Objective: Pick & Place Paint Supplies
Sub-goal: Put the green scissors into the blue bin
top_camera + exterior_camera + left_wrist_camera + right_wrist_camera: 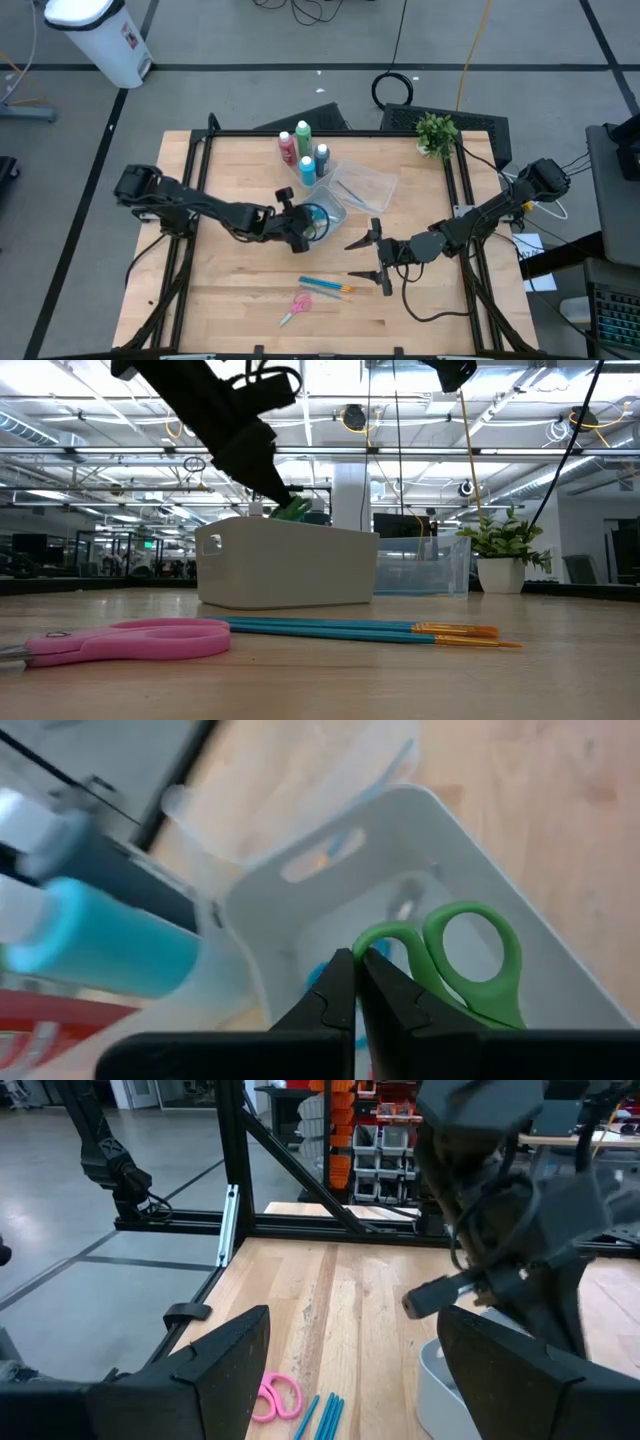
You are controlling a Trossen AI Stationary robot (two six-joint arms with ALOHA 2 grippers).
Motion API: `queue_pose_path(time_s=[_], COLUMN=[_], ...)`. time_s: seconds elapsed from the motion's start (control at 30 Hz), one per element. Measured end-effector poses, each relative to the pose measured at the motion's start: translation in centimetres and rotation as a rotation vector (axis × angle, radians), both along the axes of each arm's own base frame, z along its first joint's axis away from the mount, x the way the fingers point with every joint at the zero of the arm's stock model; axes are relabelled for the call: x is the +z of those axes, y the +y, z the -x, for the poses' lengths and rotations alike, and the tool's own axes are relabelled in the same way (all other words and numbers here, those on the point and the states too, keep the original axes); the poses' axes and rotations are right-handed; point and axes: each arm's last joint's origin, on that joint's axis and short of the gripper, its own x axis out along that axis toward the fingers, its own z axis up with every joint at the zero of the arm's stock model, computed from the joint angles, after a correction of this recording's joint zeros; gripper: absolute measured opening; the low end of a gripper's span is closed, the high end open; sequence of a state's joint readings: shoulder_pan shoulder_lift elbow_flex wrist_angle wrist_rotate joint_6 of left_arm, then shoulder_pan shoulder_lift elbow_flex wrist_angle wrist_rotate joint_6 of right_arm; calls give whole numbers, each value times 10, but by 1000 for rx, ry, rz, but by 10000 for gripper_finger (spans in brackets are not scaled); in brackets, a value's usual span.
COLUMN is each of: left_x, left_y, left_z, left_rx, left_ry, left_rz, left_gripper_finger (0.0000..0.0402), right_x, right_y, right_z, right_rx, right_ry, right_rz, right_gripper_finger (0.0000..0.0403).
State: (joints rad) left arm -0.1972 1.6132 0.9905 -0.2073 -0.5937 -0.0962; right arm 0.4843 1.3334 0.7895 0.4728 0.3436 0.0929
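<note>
My left gripper (304, 232) (356, 978) is over the white tub (328, 210) (285, 565), shut on green-handled scissors (455, 960) (292, 509) above its rim. Something blue lies inside the tub. My right gripper (368, 257) (350, 1380) is open and holds nothing, to the right of the blue orange-tipped brushes (326, 287) (360, 628). These lie flat on the table beside the pink scissors (297, 307) (130, 640). Red (288, 148), green (303, 136) and light blue (322, 160) bottles stand upright behind the tub. My left gripper pinches the green scissors by one handle loop (378, 934) between its two shut fingers. The fingers slant down from the table's left. The scissors are lifted, with their handles over the tub's inside; the blades are hidden behind the fingers.
A clear plastic tub (362, 185) (420, 570) sits right of the white tub. A potted plant (437, 133) (505, 555) stands at the far right corner. Black frame rails run along the table's left, right and far edges.
</note>
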Motion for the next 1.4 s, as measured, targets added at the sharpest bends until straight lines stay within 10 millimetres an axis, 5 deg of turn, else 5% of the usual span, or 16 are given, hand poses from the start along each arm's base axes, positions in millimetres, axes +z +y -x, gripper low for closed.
queue_pose_path(time_s=[1.4], left_x=[-6], left_y=[5], left_z=[-3], left_rx=[-6], left_ry=[17], left_rz=[46], left_gripper_finger=[27], right_x=[-1], right_y=[0], right_z=[0], right_rx=[0], right_ry=[5], right_rz=[3], right_gripper_finger=[279])
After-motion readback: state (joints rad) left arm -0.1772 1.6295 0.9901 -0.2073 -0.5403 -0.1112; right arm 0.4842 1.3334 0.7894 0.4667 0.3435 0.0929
